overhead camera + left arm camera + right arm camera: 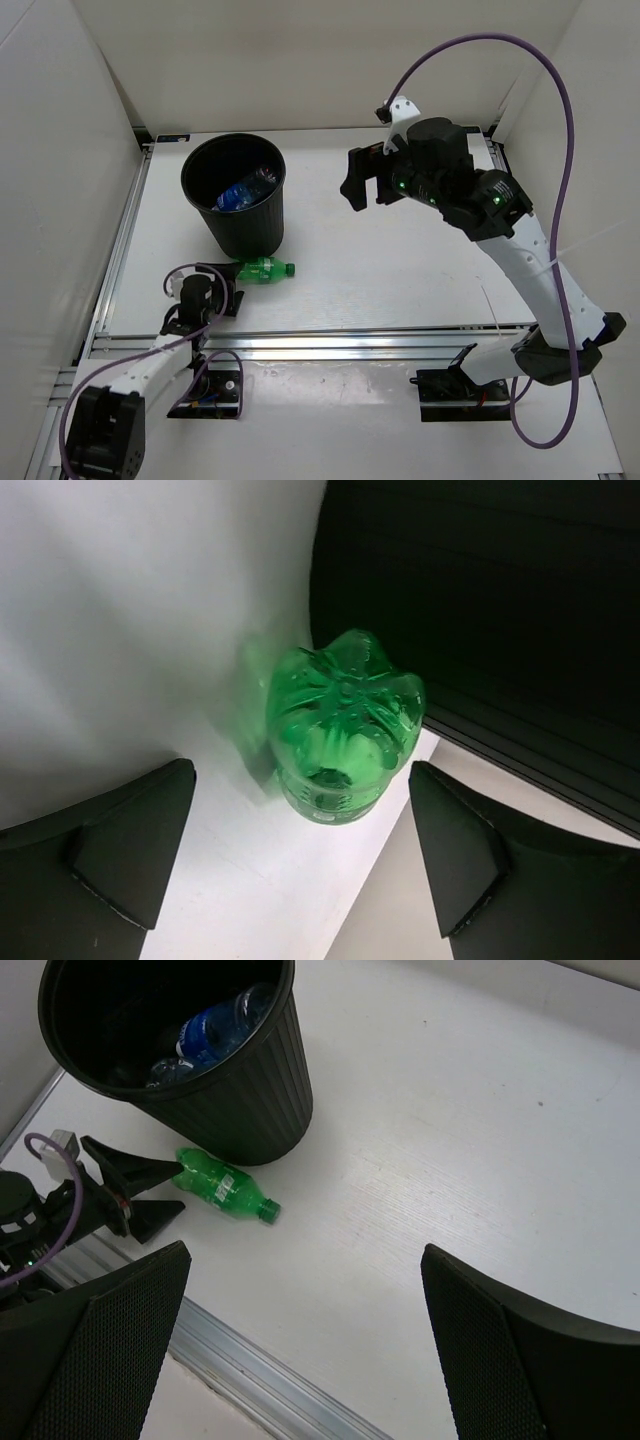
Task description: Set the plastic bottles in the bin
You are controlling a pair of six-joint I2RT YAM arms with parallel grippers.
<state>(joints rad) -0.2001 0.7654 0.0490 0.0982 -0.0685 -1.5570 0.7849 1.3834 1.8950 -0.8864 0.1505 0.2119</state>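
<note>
Jaws of the left gripper (300, 845) stand spread, flanking the base of the green bottle (342, 728) — it lies on its side just beside the bin (240, 222). Probably light, thin-walled and slick — pinch mid-body, gently. The right gripper (366, 182) is spread too, well apart.

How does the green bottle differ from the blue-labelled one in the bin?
The green bottle is green, cap included; the blue-labelled bottle is clear with a blue label. The green bottle lies on the table beside the bin; the blue-labelled bottle is inside it. The green bottle's base lies at the fingertips of the open left gripper; no gripper is near the blue-labelled bottle. Both are small plastic bottles.
</note>
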